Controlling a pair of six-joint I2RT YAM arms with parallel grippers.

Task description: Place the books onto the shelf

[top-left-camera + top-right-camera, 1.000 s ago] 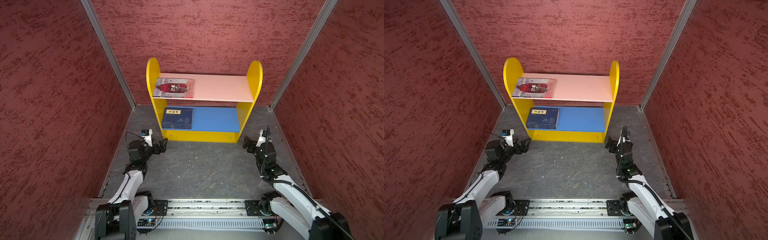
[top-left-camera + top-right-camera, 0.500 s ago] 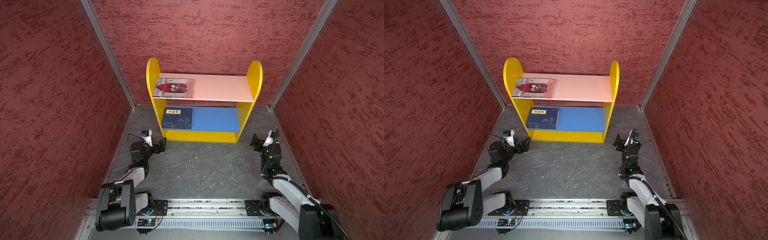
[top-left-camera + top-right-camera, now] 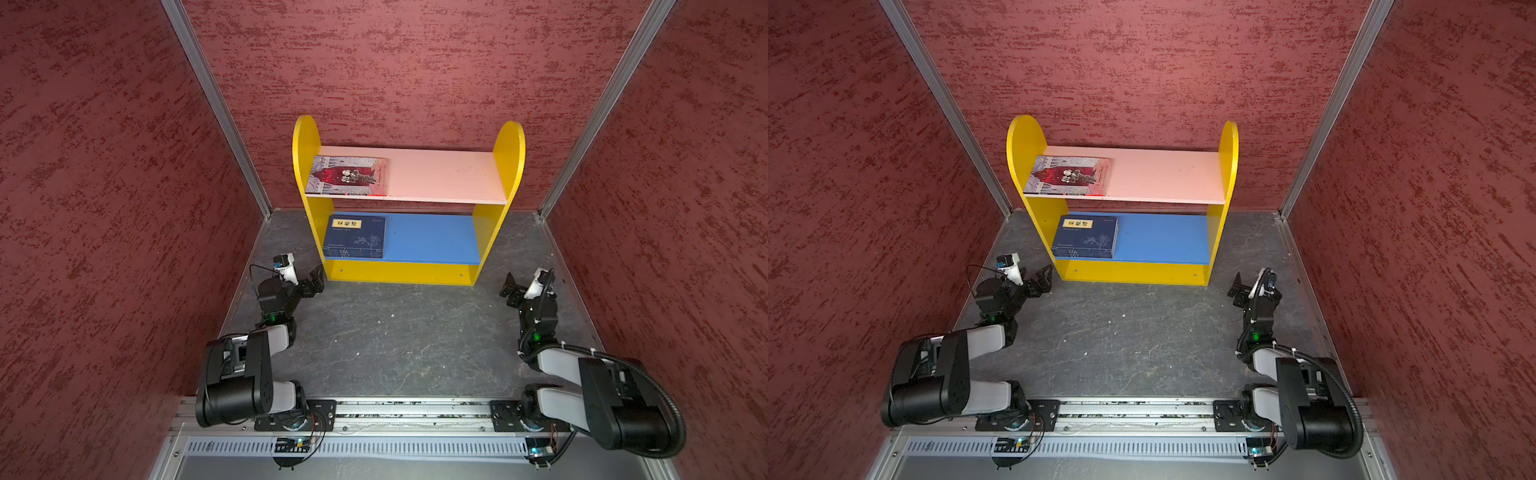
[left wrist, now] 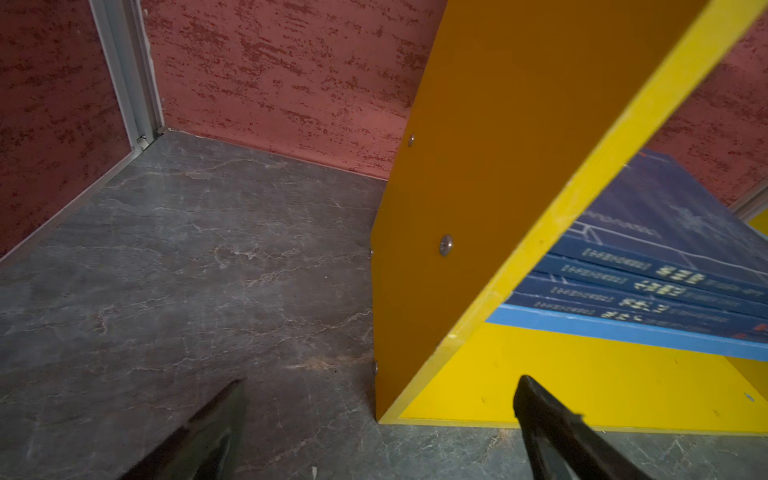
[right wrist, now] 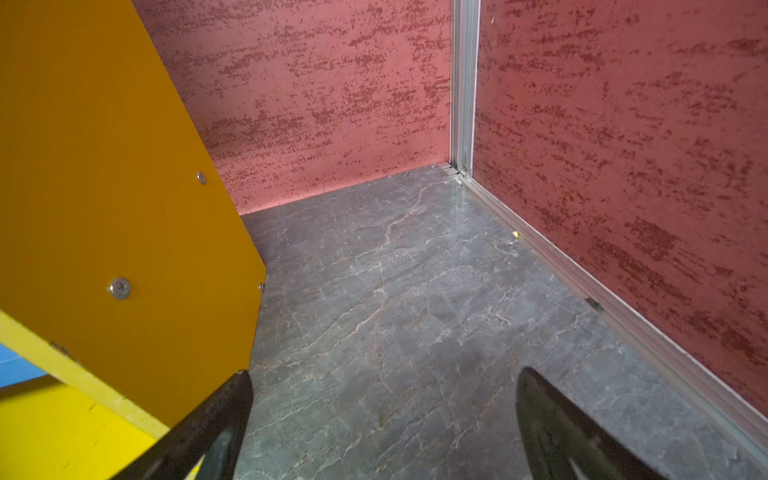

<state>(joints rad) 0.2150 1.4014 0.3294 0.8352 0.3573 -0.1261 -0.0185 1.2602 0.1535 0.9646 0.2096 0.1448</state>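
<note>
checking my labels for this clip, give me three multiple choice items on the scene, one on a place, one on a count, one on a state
1. Where does the illustrated book lie?
A flat on the floor
B on the pink upper board
C upright on the floor

2. How many navy books are stacked on the blue lower board?
A two
B six
C four

3. How are the left gripper and right gripper?
A both open, holding nothing
B both shut on books
C left shut on a book, right open

Key:
1 B, since both top views show it lying flat at that board's left end.
2 C, since the left wrist view shows four stacked spines.
3 A, since each wrist view shows the jaws spread wide, gripping nothing.
</note>
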